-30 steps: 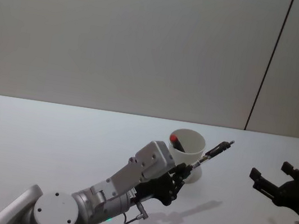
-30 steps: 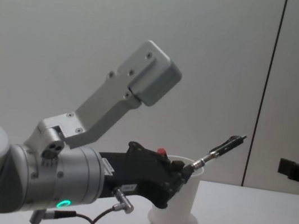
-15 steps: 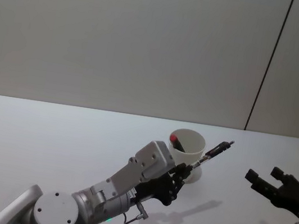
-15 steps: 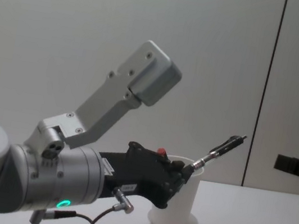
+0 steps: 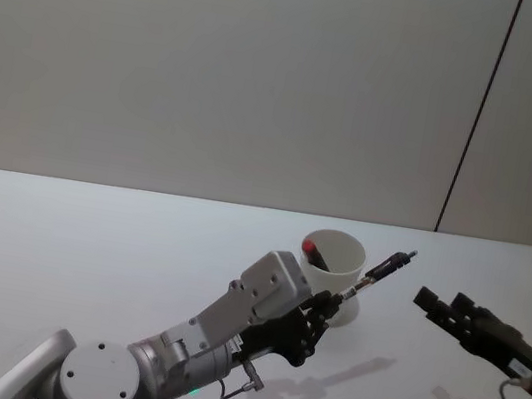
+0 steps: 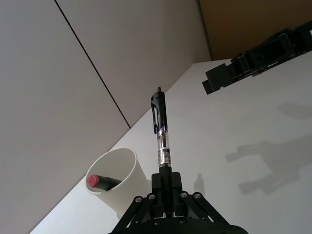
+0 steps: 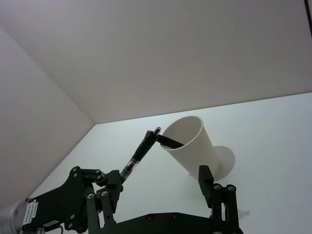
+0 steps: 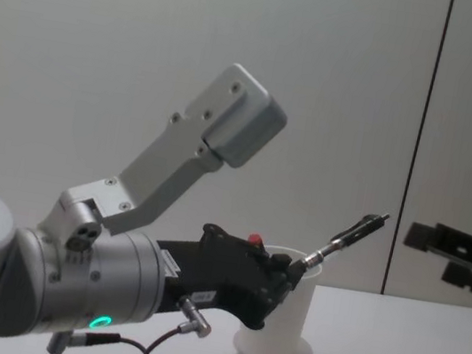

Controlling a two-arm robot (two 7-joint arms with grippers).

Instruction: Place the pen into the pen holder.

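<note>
Head view: left gripper (image 5: 321, 315) sits just near-left of the pen holder (image 5: 332, 273), jaws clamped on the lower barrel of the pen (image 5: 376, 273). Pen is tilted, clip end pointing up and to the right, crossing above the holder's right rim, not inside it. Holder stands upright on the white table (image 5: 85, 252), right of centre, with a red-capped marker (image 5: 311, 252) leaning inside against its left wall. Right gripper (image 5: 441, 306) hovers above the table to the right of the holder, apart from it and the pen, fingers spread open, holding nothing.
</note>
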